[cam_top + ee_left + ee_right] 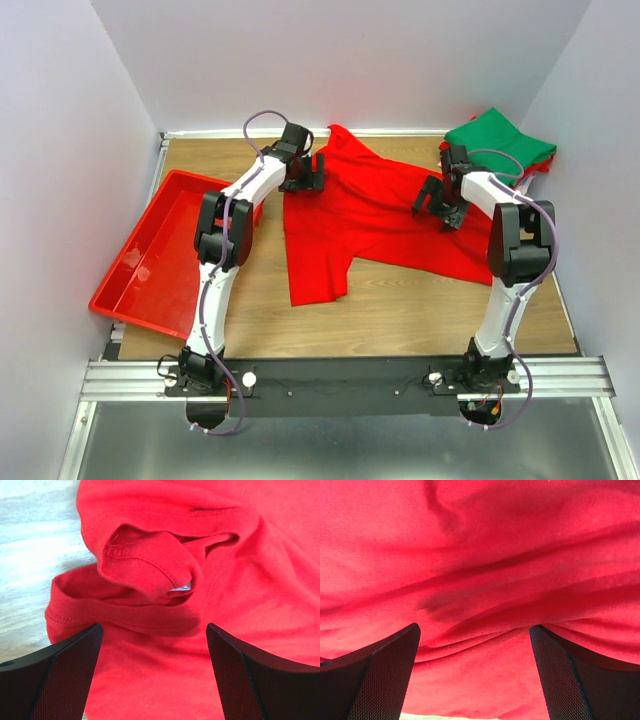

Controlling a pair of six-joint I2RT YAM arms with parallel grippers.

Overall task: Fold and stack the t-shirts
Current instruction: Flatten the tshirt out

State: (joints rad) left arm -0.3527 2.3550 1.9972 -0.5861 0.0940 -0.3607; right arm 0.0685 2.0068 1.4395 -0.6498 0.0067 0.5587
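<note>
A bright red t-shirt [370, 215] lies spread and rumpled on the wooden table, one sleeve pointing to the near left. My left gripper [303, 178] is open, low over its left edge; in the left wrist view [152, 645] the bunched collar [145, 570] with a bit of white tag [182, 586] lies just ahead of my jaws. My right gripper [441, 207] is open over the shirt's right part; the right wrist view [475, 645] shows red folds [480, 580] filling the frame between the fingers. A folded green t-shirt [500, 140] tops a stack at the far right corner.
A red plastic tray [150, 260] sits at the table's left, overhanging the edge. White walls close the back and both sides. Bare wood [400, 310] shows in front of the shirt. A red layer [540, 165] shows under the green shirt.
</note>
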